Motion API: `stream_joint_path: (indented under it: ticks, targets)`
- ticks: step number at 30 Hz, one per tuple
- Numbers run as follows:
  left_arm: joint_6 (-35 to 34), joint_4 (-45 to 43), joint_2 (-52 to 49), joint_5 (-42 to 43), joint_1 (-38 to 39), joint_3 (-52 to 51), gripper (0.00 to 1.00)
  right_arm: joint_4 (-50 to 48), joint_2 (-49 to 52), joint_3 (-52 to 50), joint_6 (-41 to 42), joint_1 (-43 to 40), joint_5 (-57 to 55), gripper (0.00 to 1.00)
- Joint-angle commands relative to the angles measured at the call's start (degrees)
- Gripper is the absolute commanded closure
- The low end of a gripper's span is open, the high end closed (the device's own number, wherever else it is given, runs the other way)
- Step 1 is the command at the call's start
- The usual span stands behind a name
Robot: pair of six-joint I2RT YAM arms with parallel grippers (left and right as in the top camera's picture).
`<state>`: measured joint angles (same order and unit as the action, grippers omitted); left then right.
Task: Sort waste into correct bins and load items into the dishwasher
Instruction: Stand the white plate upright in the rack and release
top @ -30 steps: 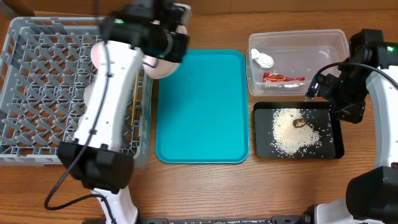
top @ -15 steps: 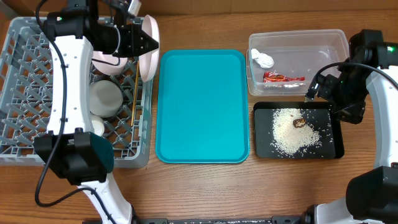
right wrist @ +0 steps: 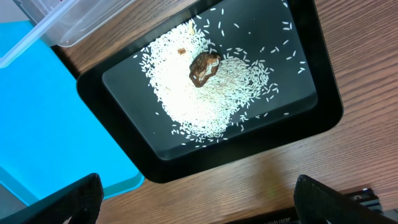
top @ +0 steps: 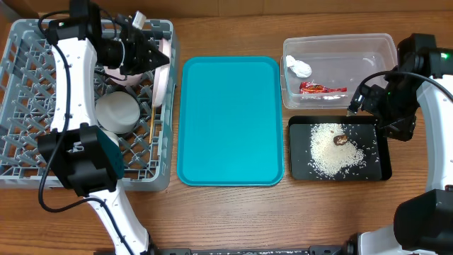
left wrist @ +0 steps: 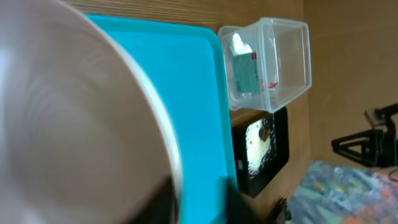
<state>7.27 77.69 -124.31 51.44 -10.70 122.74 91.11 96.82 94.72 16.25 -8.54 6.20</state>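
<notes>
My left gripper (top: pixel 151 55) is opening to let go of the large white plate (top: pixel 165 74), on edge at the right side of the grey dish rack (top: pixel 28 92). In the left wrist view the plate (left wrist: pixel 74 112) fills the left, blurred, with its rim between my fingers (left wrist: pixel 199 199). A small white dish (top: pixel 122 72), a round bowl (top: pixel 117 112) and chopsticks (top: pixel 153 106) sit in the rack. The clear tub (top: pixel 382 44) holds the tissue wad (top: pixel 299 67) and red wrapper (top: pixel 322 88). The black tray (top: pixel 301 170) holds rice (right wrist: pixel 193 93) and the brown scrap (right wrist: pixel 204 65). My right gripper (right wrist: pixel 199 205) is open and empty above the tray's right edge.
The turquoise serving tray (top: pixel 230 120) lies bare between the rack and the bins. The tub stands just behind the black tray. Bare wooden table runs along the front edge. The cup is in the rack.
My left arm has swung left with the plate, from over the turquoise tray's left edge into the rack, turning it on edge. The right arm has not moved.
</notes>
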Motion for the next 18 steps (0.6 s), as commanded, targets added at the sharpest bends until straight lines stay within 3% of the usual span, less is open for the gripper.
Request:
stream_joint_path:
  ticks: [1, 5, 7, 12, 18]
  targets:
    - [0.76, 0.61, -0.24, 1.11, -1.55, 0.81, 0.36, -0.11, -1.66, 1.25, -0.15, -0.17, 0.28, 0.0]
    - [-1.53, 2.45, -0.15, 1.09, -3.21, 0.81, 0.16, -0.33, -1.66, 1.25, -0.17, -0.17, 0.28, 0.0]
    - [-1.51, 3.65, 0.31, 0.52, -4.15, 0.81, 0.0, -0.37, -1.66, 1.25, -0.17, -0.17, 0.28, 0.0]
    - [-1.81, 5.68, 3.02, -5.29, -5.79, 0.83, 0.0, -1.97, -1.66, 1.25, 0.11, -0.17, 0.44, 0.0]
    - [-7.34, 6.58, 8.74, -22.53, -3.67, 0.83, 0.0, -8.39, -1.66, 1.25, -3.78, 2.14, 11.91, 0.0]
